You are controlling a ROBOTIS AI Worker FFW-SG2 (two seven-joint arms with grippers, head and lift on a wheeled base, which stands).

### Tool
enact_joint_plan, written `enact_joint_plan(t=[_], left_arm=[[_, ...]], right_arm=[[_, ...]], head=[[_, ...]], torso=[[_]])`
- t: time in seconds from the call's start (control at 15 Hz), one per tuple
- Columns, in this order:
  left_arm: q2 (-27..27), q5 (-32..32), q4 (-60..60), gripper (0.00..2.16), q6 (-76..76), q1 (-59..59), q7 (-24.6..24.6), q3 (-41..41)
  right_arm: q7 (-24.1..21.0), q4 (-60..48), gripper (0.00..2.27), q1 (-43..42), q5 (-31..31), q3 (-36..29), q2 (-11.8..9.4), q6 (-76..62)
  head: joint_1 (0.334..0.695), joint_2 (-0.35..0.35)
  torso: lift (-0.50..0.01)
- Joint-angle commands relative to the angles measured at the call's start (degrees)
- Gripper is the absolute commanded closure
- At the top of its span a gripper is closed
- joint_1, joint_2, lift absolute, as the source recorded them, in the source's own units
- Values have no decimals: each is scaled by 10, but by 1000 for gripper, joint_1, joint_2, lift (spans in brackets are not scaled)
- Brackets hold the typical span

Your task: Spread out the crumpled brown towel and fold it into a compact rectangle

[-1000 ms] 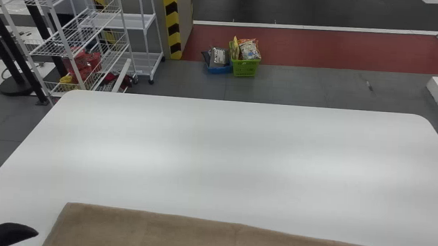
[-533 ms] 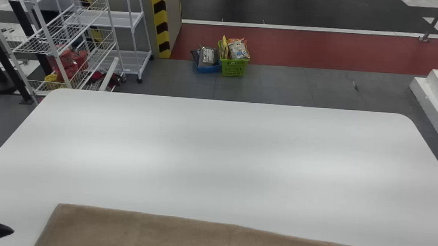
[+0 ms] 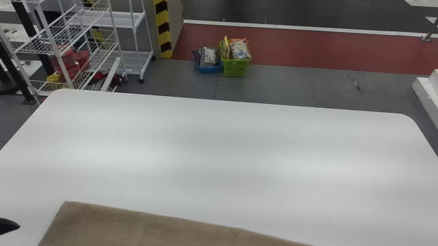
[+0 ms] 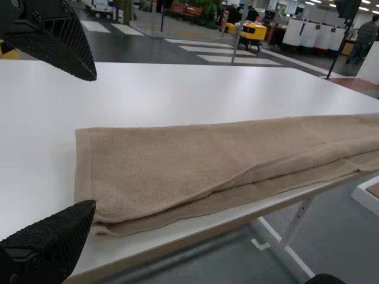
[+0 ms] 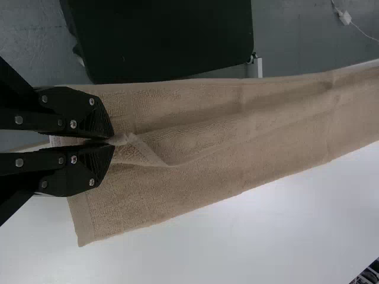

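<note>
At about eight o'clock from the middle of the white tabletop, your left gripper waits by the left end of the brown towel, its jaws wide and holding nothing. You cannot tell whether the lower side touches the cloth.

From there the towel runs across six o'clock, along the near edge, towards five. It lies as a long, layered strip, the layers slightly uneven on the near side.

At the right end your right gripper has its jaws closed on a raised pinch of towel, with the cloth puckering away from it.

Spreading looks finished and the lengthwise folding well along; the step in hand seems to be shortening the strip. Next, you would likely lift the right end and carry it towards nine o'clock over the rest, keeping the edges matched. A single pinch may let the end's corners sag or twist.
</note>
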Motion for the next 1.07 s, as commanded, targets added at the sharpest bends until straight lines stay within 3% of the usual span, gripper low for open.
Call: enact_joint_plan(t=[0.0,0.27,0.47,0.73,1.0], left_arm=[[2,-1,7,73,0,0,3,-1],[3,-1,14,73,0,0,9,-1],[4,-3,15,76,0,0,9,-2],[3,-9,15,80,0,0,10,-6],[3,-9,15,83,0,-1,10,-9]], right_arm=[[2,1,1025,1,10,4,0,-5],[2,13,1001,1,49,19,0,-11],[2,13,124,4,54,11,-4,-25],[2,18,93,-21,-77,-33,-1,35],[2,57,93,-133,-139,-57,1,372]], head=[[695,37],[695,43],[695,39],[695,26],[695,-50]], torso=[[-127],[-127],[-127],[-127],[-127]])
